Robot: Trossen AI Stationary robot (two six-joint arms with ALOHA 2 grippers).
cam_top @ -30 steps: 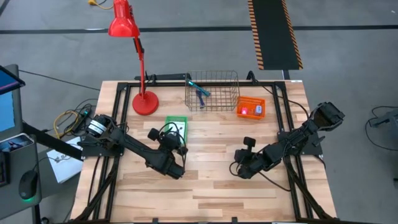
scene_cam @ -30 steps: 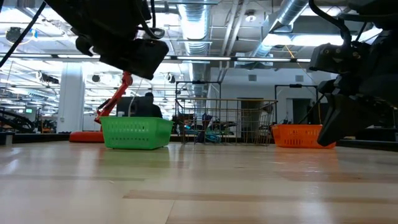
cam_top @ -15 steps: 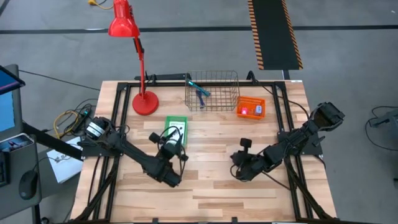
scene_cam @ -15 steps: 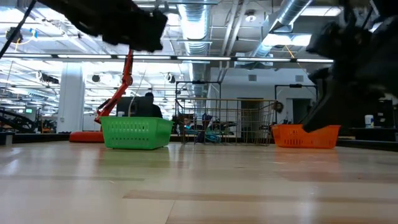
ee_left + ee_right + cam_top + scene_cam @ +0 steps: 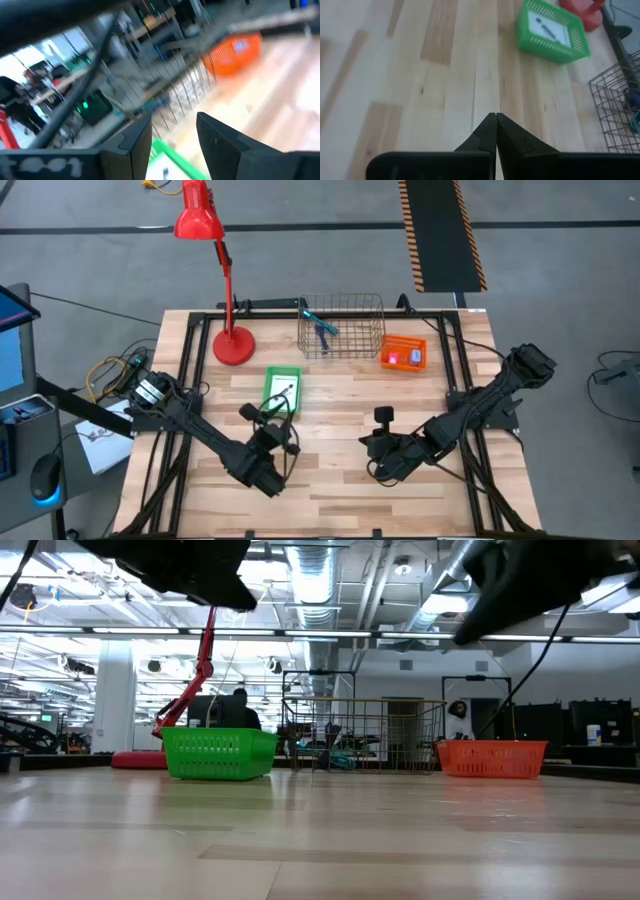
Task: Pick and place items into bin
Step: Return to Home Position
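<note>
Jaws spread on the left gripper (image 5: 172, 126), pressed together on the right gripper (image 5: 495, 116), both empty and raised over the middle of the table (image 5: 330, 500). White card (image 5: 283, 390) with dark pen (image 5: 547, 31) in the green basket (image 5: 283, 369), just beyond the left gripper. Teal tool (image 5: 318, 320) in the wire basket (image 5: 371, 320) and small pink-red object (image 5: 393, 359) in the orange basket (image 5: 404, 339), well apart from both grippers.

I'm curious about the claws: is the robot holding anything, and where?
Nothing. The left gripper is open and empty; the right gripper is shut on nothing.
</note>
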